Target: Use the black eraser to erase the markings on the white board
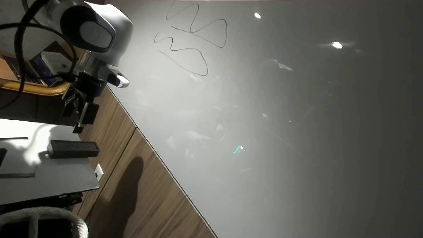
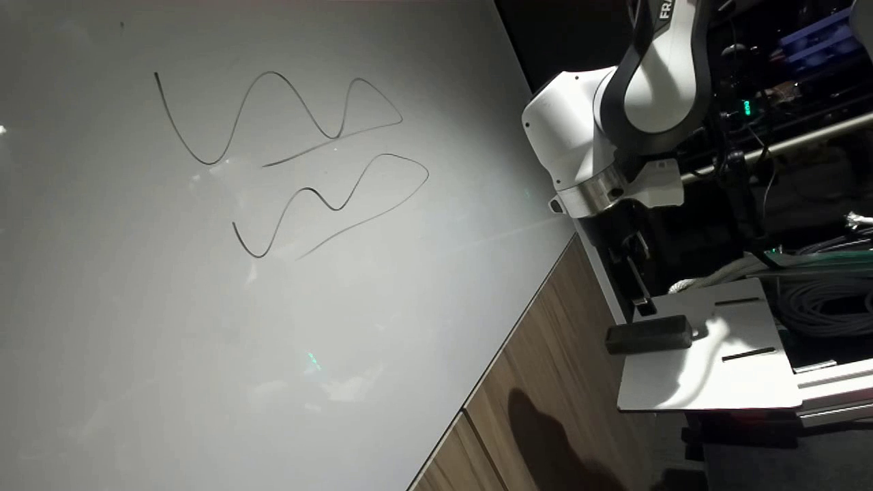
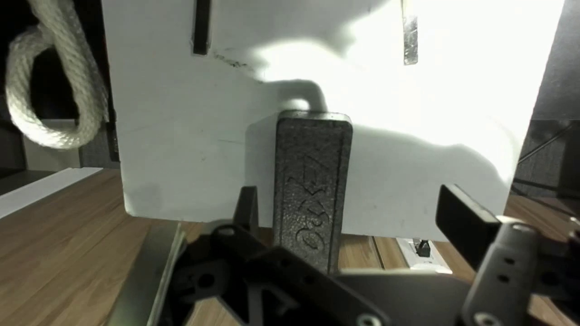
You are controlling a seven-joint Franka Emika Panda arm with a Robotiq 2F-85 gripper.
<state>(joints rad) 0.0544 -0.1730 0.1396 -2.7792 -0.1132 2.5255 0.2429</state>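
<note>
gripper (image 3: pixel 351 208) spread wide, and there's the black eraser (image 3: pixel 312 181) below, overhanging the white table (image 3: pixel 181 176) at six o'clock in the wrist view; probably light, firm, so pinch its long sides midway!

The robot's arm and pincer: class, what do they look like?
The arm has rounded white shells, dark trim and a silvery band, with black cables beside it and partial lettering, "FRA". The pincer is mostly black, with two flat-padded fingers.

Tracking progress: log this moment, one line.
black two-finger gripper: open | black oblong eraser: ungrasped on small white table, overhanging edge | thin dark looping scribbles: unerased on glossy white board
</note>
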